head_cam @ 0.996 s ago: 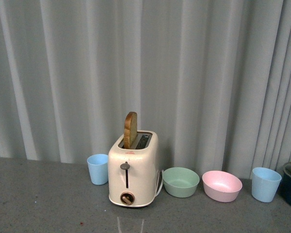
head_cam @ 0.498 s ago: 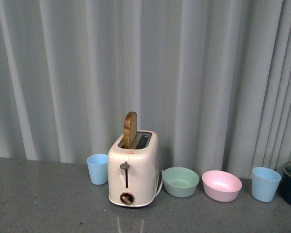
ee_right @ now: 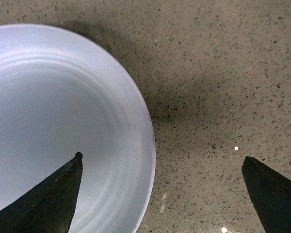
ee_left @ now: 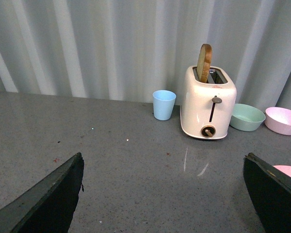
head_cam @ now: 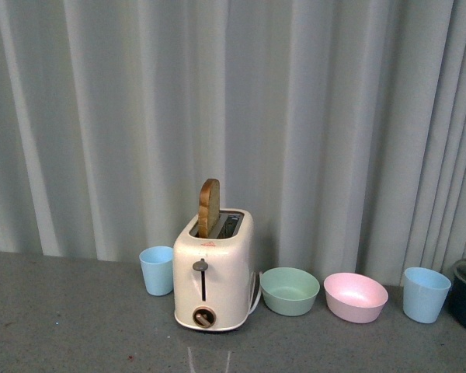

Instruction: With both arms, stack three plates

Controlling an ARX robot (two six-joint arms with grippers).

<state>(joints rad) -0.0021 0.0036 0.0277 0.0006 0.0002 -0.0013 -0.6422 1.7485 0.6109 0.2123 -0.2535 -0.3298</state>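
The light blue round shallow plastic plate (ee_right: 53,121) is lying flat on the speckled grey countertop (ee_right: 223,73), directly under the right gripper (ee_right: 161,156). Its fingers are standing wide apart and straddling the rim, one over the plate's inside and the other over bare counter. If they close too high, the thin rim may be slipping free, and pressing on it could be tipping the plate. Only the left wrist view is showing a sliver of a pink round plate (ee_left: 287,171), near the left gripper (ee_left: 162,155), which is likewise spread and empty. The front view is showing neither plates nor arms, only the cream toaster (head_cam: 213,272), cups, bowls and a dark pot.
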